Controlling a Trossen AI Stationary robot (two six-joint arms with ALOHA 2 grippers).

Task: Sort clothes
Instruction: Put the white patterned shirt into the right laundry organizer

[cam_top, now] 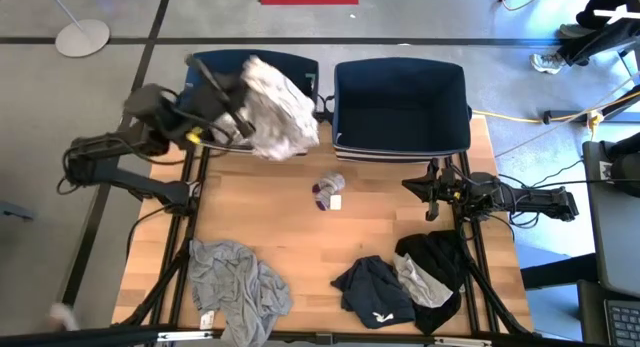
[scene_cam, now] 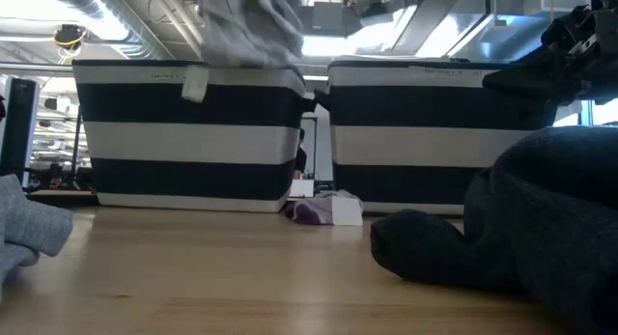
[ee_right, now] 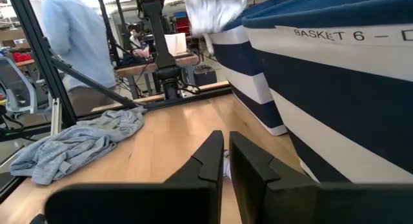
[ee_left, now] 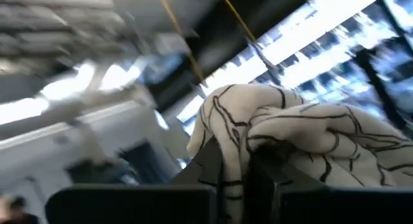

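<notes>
The left gripper [cam_top: 232,115] grasps the patterned white garment [cam_top: 278,107] in its fingers, aloft over the far-left bin [cam_top: 300,63] — a drop-off, needing release next — while the right gripper [cam_top: 433,190] waits mid-right, fingers nearly closed, empty.

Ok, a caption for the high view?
Left gripper lifts a white patterned garment over the left bin; right gripper waits.
</notes>
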